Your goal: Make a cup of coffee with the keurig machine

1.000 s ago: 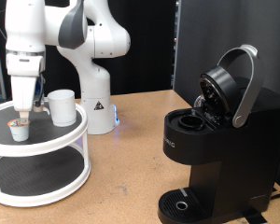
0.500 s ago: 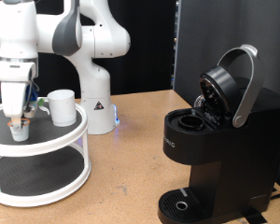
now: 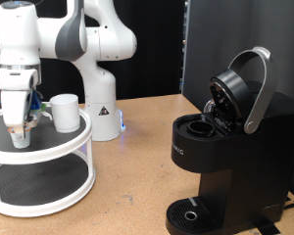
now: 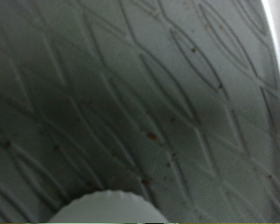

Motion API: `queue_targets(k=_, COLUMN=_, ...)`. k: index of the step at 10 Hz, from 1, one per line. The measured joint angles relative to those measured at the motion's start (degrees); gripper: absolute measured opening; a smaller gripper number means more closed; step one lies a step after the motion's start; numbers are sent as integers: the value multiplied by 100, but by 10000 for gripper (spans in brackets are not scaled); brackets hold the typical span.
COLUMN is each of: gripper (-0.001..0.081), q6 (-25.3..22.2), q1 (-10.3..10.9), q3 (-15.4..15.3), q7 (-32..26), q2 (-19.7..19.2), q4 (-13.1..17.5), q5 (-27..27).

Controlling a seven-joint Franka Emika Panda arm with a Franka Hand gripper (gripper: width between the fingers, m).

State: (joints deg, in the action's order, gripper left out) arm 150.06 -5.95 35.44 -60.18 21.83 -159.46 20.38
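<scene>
Down over a small white pod on the round mesh shelf, gripper, grip unclear; smooth white cup just beside; boxy black keurig machine well apart, lid up.

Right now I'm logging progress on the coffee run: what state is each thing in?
keurig machine: lid raised, pod chamber open.
cup: upright on the shelf's top tier, untouched.
small white pod: upright on the same tier.
pincer: lowered right over the pod.
round shelf: holds cup and pod.
</scene>
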Motion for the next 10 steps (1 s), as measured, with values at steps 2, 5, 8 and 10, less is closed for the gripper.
queue_targets(k=2, gripper=570, q6=-3, q1=33, q3=0, q7=-2, q2=-16, q4=11, q5=-67)
queue_targets(k=5, gripper=402, q6=-53, q1=52, q3=-4, q7=-3, q2=-16, q4=49, q5=-92)
queue_targets(k=8, gripper=105, q6=-201, q1=52, q3=-4, q7=-4, q2=-15, q4=113, q5=-132)
queue_targets(k=10, gripper=21, q6=-209, q1=52, q3=-4, q7=-4, q2=-15, q4=135, q5=-133)
